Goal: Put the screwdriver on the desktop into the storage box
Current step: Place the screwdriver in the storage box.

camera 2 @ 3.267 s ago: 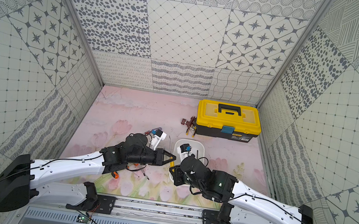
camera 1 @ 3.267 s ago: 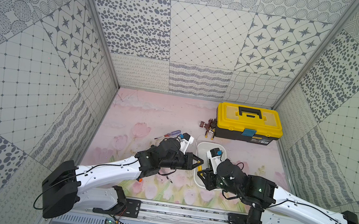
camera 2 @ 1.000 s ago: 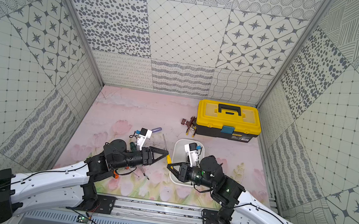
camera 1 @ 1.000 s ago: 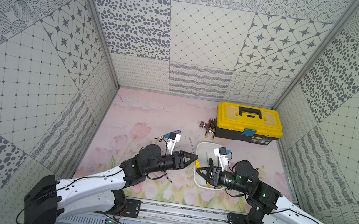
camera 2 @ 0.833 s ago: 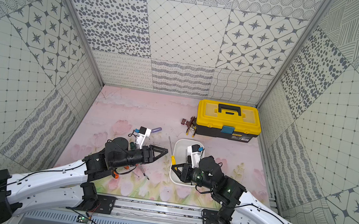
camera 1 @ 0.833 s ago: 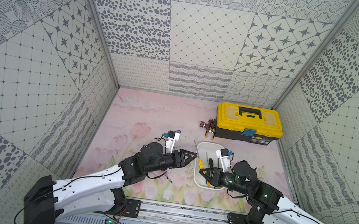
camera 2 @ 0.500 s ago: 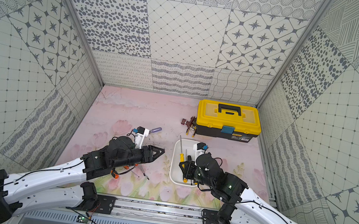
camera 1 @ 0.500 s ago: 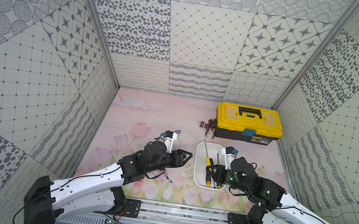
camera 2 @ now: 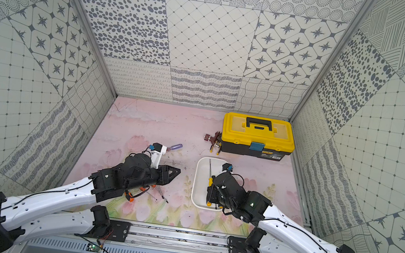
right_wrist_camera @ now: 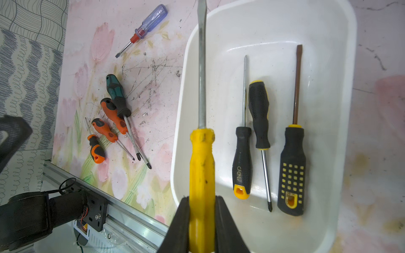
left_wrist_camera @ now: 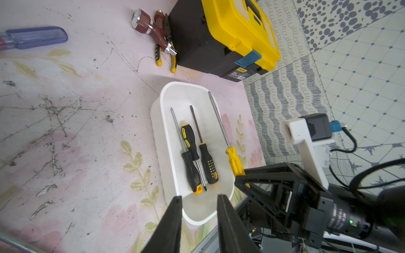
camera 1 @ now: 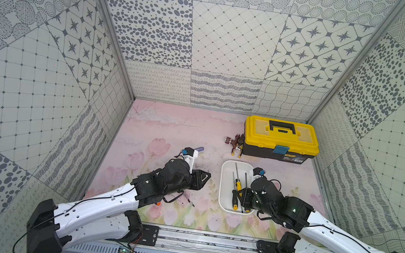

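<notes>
The screwdriver with yellow plastic handle and long flat steel blade (right_wrist_camera: 201,166) is clamped at its handle end by the right gripper (right_wrist_camera: 202,198), above the shallow white plastic storage box (right_wrist_camera: 328,54). It is judged stiff, light and smooth-handled; the handle is the proper hold. The left gripper (left_wrist_camera: 199,196) is parted, empty.

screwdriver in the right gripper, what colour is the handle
Yellow: the screwdriver in the right gripper has a scuffed yellow handle, clearest in the right wrist view.
</notes>
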Robot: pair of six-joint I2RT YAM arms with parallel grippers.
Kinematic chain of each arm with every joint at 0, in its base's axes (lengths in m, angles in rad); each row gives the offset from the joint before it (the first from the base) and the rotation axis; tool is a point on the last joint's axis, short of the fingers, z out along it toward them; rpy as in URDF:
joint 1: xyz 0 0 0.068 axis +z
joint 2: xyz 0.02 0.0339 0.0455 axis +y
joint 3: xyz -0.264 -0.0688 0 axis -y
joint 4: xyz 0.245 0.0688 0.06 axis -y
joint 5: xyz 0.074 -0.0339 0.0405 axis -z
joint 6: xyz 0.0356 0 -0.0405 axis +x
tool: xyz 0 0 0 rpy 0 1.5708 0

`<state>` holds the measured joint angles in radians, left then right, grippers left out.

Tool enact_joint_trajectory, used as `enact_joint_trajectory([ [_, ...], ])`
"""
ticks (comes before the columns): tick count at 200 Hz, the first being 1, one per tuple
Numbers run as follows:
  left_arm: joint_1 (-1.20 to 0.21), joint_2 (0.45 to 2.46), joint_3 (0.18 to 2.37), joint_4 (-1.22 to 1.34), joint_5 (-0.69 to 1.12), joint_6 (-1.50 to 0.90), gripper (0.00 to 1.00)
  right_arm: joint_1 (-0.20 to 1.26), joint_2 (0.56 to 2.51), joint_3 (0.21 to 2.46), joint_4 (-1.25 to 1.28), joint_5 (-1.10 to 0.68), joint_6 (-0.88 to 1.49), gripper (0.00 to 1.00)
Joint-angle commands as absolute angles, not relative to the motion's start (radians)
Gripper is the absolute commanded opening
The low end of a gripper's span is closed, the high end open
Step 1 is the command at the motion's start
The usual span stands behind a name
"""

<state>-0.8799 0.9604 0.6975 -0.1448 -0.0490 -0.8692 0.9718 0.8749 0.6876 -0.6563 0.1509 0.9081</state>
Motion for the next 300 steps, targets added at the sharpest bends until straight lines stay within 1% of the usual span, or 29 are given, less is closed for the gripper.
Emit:
enact_joint_trajectory([
  [1,-0.874,1.025,0.765,-0.259,-0.09,-0.806,0.38,0.979,0.878,0.723,-0.649,0.187,0.896,0.0],
  [11,-0.874,1.043,0.776,-0.269,-0.091,-0.807,0.39,0.98,0.88,0.724,-0.653,0.192,0.896,0.0],
  [33,-0.874,1.064,0.782,-0.28,-0.086,-0.811,0.48,0.983,0.888,0.712,-0.652,0.195,0.911,0.0],
  [49,-0.874,1.068,0.784,-0.299,-0.108,-0.811,0.51,0.984,0.905,0.708,-0.647,0.193,0.918,0.0],
  [71,-0.875,1.074,0.788,-0.328,-0.134,-0.814,0.52,0.986,0.937,0.698,-0.637,0.198,0.949,0.0],
  [91,-0.875,1.074,0.781,-0.335,-0.145,-0.818,0.52,0.986,0.962,0.668,-0.57,0.183,0.998,0.0],
  [131,-0.87,1.083,0.799,-0.408,-0.226,-0.841,0.62,0.987,1.042,0.676,-0.532,0.177,1.041,0.0],
  [148,-0.86,1.086,0.812,-0.443,-0.258,-0.849,0.64,0.986,1.058,0.675,-0.53,0.177,1.05,0.0],
  [191,-0.824,1.089,0.792,-0.479,-0.25,-0.871,0.67,0.987,1.06,0.66,-0.517,0.176,1.066,0.0],
  [262,-0.804,1.104,0.77,-0.468,-0.212,-0.878,0.68,0.986,1.102,0.652,-0.493,0.161,1.084,0.0],
  [285,-0.791,1.111,0.772,-0.467,-0.232,-0.879,0.72,0.986,1.122,0.665,-0.491,0.149,1.071,0.0],
  [288,-0.788,1.115,0.775,-0.465,-0.233,-0.88,0.73,0.986,1.124,0.667,-0.492,0.149,1.07,0.02],
  [300,-0.776,1.129,0.787,-0.465,-0.235,-0.878,0.75,0.986,1.121,0.664,-0.492,0.151,1.072,0.18],
])
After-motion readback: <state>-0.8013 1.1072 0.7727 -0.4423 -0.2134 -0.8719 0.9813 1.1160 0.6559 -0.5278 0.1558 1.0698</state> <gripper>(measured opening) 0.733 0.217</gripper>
